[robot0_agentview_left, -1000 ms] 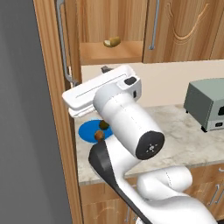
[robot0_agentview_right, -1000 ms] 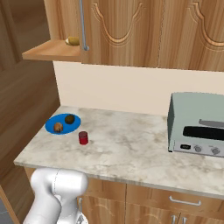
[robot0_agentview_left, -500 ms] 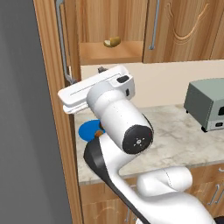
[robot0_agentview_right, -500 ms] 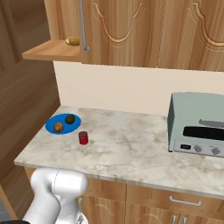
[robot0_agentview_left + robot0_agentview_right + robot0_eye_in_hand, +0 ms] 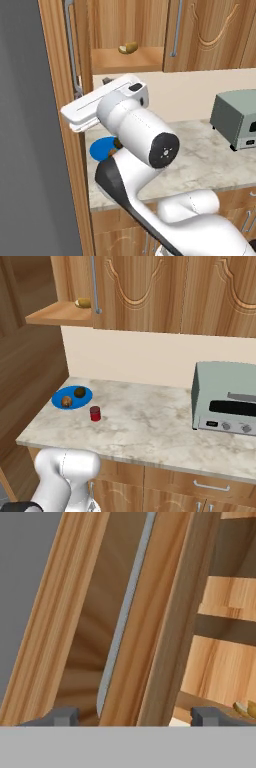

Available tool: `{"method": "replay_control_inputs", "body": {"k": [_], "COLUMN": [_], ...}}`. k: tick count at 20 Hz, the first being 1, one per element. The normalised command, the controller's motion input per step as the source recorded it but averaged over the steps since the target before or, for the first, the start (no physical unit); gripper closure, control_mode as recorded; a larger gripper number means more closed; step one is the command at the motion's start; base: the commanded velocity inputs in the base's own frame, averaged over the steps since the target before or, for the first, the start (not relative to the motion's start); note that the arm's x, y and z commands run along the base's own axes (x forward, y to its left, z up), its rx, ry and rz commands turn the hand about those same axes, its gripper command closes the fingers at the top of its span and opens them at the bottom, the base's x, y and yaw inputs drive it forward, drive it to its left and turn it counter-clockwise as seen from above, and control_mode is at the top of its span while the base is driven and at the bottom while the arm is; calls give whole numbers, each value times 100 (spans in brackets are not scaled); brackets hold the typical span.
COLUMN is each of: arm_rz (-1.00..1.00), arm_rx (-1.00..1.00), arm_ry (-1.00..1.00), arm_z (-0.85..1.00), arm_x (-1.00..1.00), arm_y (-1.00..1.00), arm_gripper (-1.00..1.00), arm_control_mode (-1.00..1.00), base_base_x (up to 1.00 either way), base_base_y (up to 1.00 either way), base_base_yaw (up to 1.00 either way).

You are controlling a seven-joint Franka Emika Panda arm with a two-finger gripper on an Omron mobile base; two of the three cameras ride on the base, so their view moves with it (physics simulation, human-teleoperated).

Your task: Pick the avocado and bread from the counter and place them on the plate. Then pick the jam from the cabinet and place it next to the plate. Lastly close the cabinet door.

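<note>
arm: the white robot arm with dark joints (image 5: pixel 150 145) bends up and reaches left.
gripper: the two-finger gripper with small dark tips (image 5: pixel 134 716) has its tips standing wide apart.

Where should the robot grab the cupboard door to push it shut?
Grip the silver bar handle of the open cabinet door, one finger on each side. It is a thin upright bar standing off the wood, and the gripper already straddles it.

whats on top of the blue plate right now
On the flat round bright blue plate sit two small balls: the dark olive-brown avocado and the reddish orange-brown bread. From the left base view, the robot's white arm covers the right part of the plate.
</note>
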Motion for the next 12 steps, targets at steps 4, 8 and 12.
{"method": "replay_control_inputs", "body": {"k": [4,8,12], "arm_rz": [11,0,-22], "arm_rx": [-1,-7,-9], "arm_ry": [11,11,6], "arm_z": [-38,-43,-28], "arm_x": [73,90,78], "arm_y": [17,5,-18], "arm_gripper": [-100,-100,-100], "arm_control_mode": [-100,-100,-100], "base_base_x": [0,0,0], "base_base_y": [0,0,0], "base_base_yaw": [0,0,0]}}
